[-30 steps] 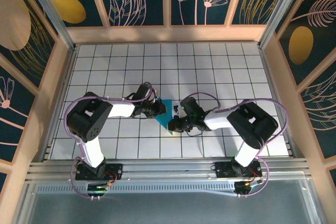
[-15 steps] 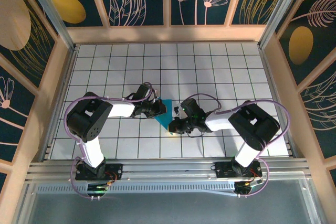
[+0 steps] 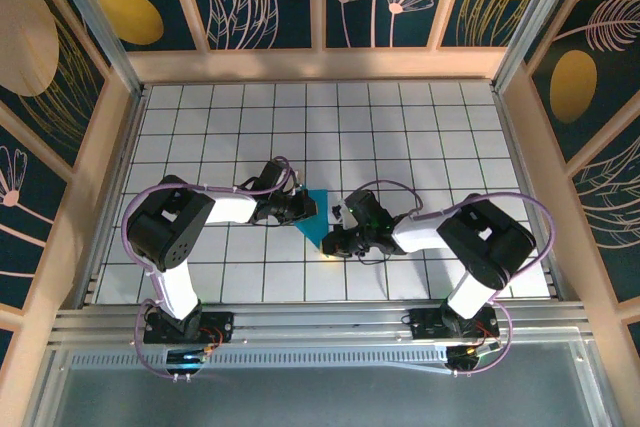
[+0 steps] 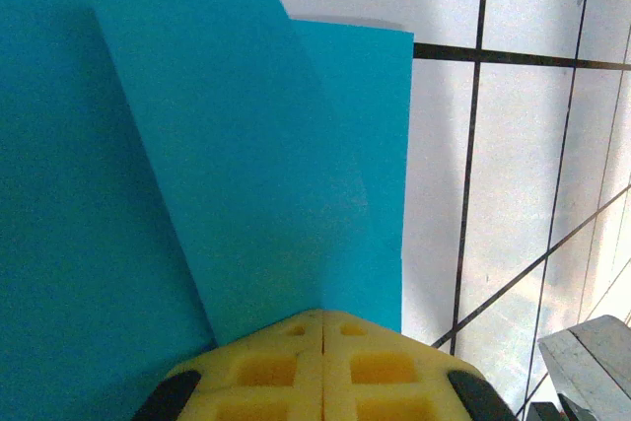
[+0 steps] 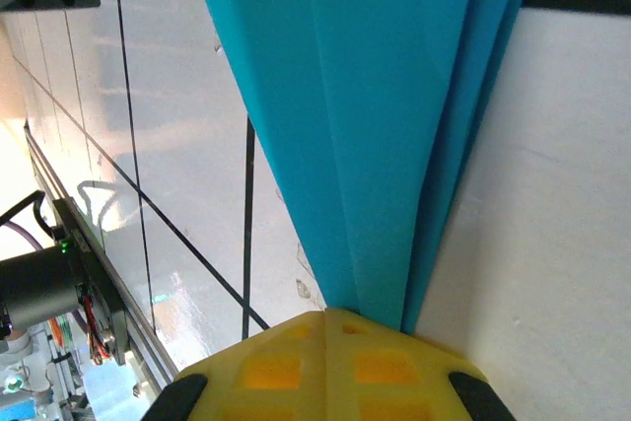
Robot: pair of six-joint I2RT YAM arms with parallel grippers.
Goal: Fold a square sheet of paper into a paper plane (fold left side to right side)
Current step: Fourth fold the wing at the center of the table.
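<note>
Paper plane (image 5: 394, 96), layers distinct at right wrist

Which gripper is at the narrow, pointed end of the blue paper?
The right gripper: the blue paper narrows to a tip right where it is pinched shut. The left gripper is at the wide end.

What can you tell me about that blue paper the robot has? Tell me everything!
The blue paper is thin, plain turquoise and smooth. It is folded into overlapping layers that narrow to a point. It sits between the two arms, over the middle of the white tiled table. The left gripper is shut on its wider end, where one flap slants across the layer beneath. The right gripper is shut on the narrow tip.
</note>
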